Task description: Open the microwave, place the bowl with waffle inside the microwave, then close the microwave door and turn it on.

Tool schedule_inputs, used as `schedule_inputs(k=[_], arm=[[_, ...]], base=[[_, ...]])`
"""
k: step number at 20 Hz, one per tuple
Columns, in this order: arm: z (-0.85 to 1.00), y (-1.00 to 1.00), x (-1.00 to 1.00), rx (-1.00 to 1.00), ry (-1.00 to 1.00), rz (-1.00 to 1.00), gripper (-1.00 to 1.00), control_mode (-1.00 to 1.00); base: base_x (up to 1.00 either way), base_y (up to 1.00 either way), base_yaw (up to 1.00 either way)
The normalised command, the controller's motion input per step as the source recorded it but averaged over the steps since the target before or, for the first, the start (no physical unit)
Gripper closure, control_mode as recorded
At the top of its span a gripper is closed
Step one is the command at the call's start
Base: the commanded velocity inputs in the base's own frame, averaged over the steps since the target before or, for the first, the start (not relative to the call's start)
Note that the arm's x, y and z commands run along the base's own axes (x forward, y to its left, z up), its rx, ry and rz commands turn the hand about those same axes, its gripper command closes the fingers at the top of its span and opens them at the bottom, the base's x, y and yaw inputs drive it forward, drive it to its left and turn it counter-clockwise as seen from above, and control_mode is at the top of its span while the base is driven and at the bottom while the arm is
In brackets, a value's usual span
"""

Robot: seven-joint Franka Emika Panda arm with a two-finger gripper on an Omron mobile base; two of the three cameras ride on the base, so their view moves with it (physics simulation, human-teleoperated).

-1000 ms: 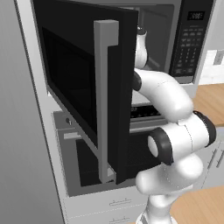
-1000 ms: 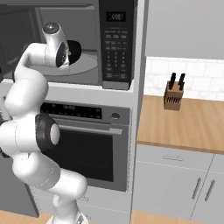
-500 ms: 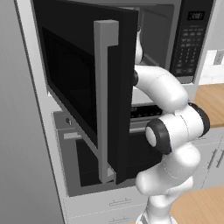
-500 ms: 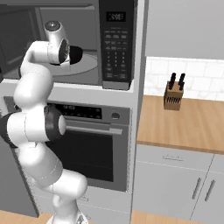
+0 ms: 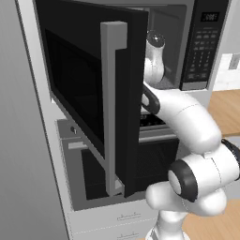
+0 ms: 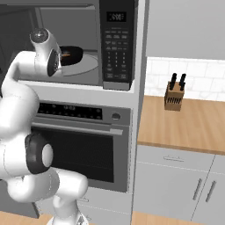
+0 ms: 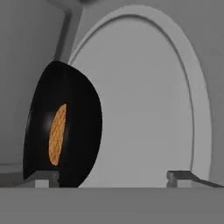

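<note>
Your claw (image 7: 111, 176) stands spread wide, grasping nothing, because the black bowl (image 7: 63, 127) with its waffle (image 7: 57, 134) already sits on the microwave (image 6: 115, 44) turntable (image 7: 144, 96), just beside one fingertip.

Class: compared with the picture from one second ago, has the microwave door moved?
No. The microwave door stands equally wide open, its handle at the same place against the oven behind.

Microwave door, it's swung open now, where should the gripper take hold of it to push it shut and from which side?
Take the microwave door by its tall vertical silver bar handle, which runs nearly the full height at the free edge. Come from the outer front face, jaws straddling the bar mid-height; that edge is farthest from the hinge, so it probably swings shut most easily. The bowl already sits inside.
</note>
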Motion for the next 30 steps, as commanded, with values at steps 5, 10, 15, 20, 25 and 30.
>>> schedule_inputs(k=[5, 10, 15, 20, 25, 30], arm=[[0.16, -0.33, -1.00, 0.05, -0.02, 0.02, -1.00, -1.00], [0.40, -0.33, -1.00, 0.01, 0.01, 0.01, -1.00, -1.00], [0.28, -0.34, -1.00, 0.00, 0.08, 0.07, -1.00, -1.00], [0.03, -0.10, -1.00, -0.02, 0.06, 0.16, 1.00, -1.00], [0.00, -0.02, -1.00, 0.00, 0.01, 0.18, 1.00, -1.00], [0.00, 0.00, -1.00, 0.00, 0.00, 0.04, 1.00, -1.00]], base=[[0.00, 0.00, 0.00], [0.00, 0.00, 0.00], [0.00, 0.00, 0.00], [0.00, 0.00, 0.00], [0.00, 0.00, 0.00], [0.00, 0.00, 0.00]])
